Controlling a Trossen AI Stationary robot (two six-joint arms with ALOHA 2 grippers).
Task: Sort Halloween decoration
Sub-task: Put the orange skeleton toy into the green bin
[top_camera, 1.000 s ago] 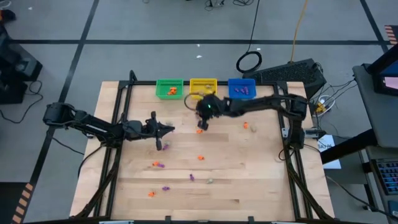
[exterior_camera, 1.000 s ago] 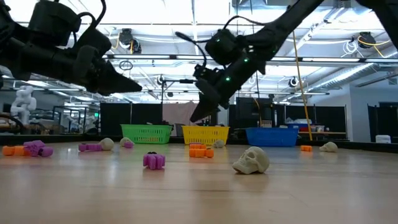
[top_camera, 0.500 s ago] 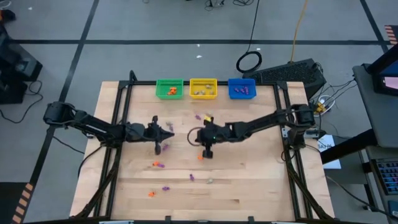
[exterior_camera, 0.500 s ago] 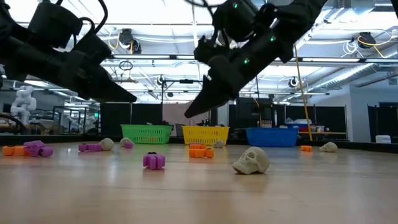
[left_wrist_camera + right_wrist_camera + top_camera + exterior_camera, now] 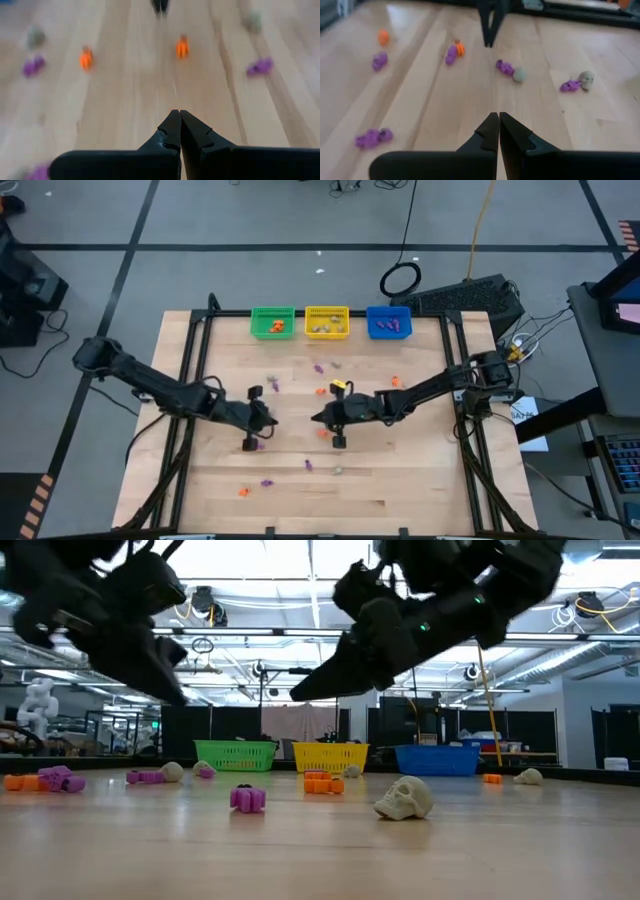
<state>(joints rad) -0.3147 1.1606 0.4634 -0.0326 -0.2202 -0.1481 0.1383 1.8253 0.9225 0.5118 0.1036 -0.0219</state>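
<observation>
- Left gripper [image 5: 268, 420]: clenched, nothing between the fingers. Sits over the table [image 5: 420, 470] left of centre, tip pointing at the other arm.
- Left wrist view: fingers [image 5: 172, 131] pressed together over bare wood; two orange trinkets [image 5: 182, 47] and two purple ones [image 5: 260, 66] lie farther ahead, apart from the tip.
- Purple trinket [image 5: 252, 445] lies on the wood just beside the left gripper.
- Halloween decoration [image 5: 308, 464]: small orange, purple and pale pieces scattered across the middle and near part of the table; a few already in the baskets.
- Pale skull [image 5: 404, 797] lies near the low camera, purple piece [image 5: 247, 799] to its left.
- Right gripper [image 5: 318, 418]: clenched, empty, near table centre, tip facing the left gripper, the two well apart.
- Orange piece [image 5: 323, 432] sits just beside the right gripper.
- Far edge: green basket [image 5: 272, 322], yellow basket [image 5: 326, 321], blue basket [image 5: 388, 322] in a row, with gaps between them.
</observation>
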